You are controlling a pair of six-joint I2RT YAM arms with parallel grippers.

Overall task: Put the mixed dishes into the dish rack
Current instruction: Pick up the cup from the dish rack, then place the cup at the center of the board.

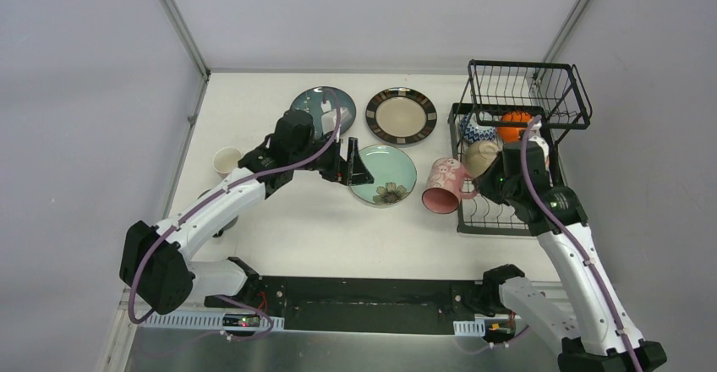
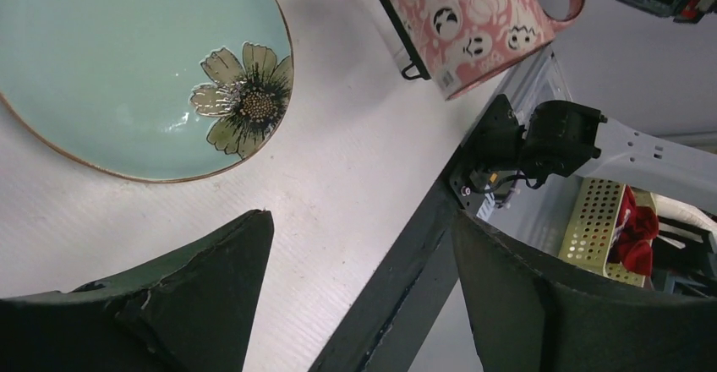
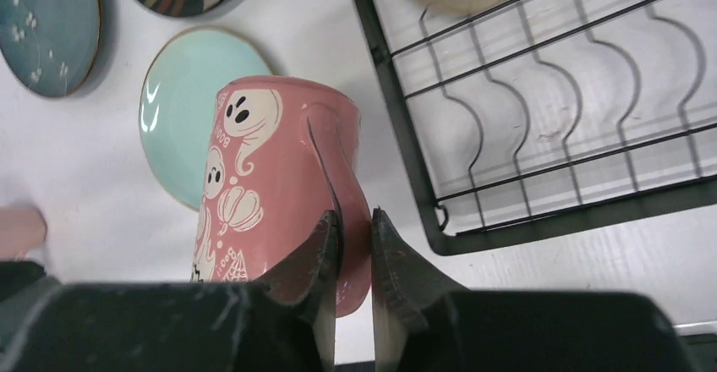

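**Pink ghost-print mug (image 3: 262, 177) pinched by its handle just outside the dish rack (image 1: 461, 217)**

Nearest me, the white table (image 1: 321, 237) runs open between the arm bases and the dishes, and that is the widest room I have. My right gripper (image 3: 355, 249) is clamped on the mug's handle, one finger pressed to each side of it. The mug hangs tilted just beside the rack's left rim, outside the wires. I cannot tell whether it touches the table. Only a thin gap separates it from the mint green flower plate (image 1: 385, 176) on its left.

My left gripper (image 2: 363, 296) has its jaws spread wide with nothing between them, over bare table at that plate's left edge. Further left, a small pale cup (image 1: 227, 162) stands upright near the table's left border.

Beyond these, the dark teal speckled plate (image 1: 314, 101) lies flat, partly hidden under my left arm. The dark-rimmed beige plate (image 1: 401, 116) lies beside it, apart, and both are close to the back wall.

In the rack, the near part of the slotted lower tray (image 3: 541, 127) shows only wire. Behind that, a beige bowl (image 1: 480, 157), a blue-and-white patterned bowl (image 1: 473, 128) and an orange bowl (image 1: 514, 124) crowd together. The raised basket tier (image 1: 524, 84) stands above the far end, near the right wall.
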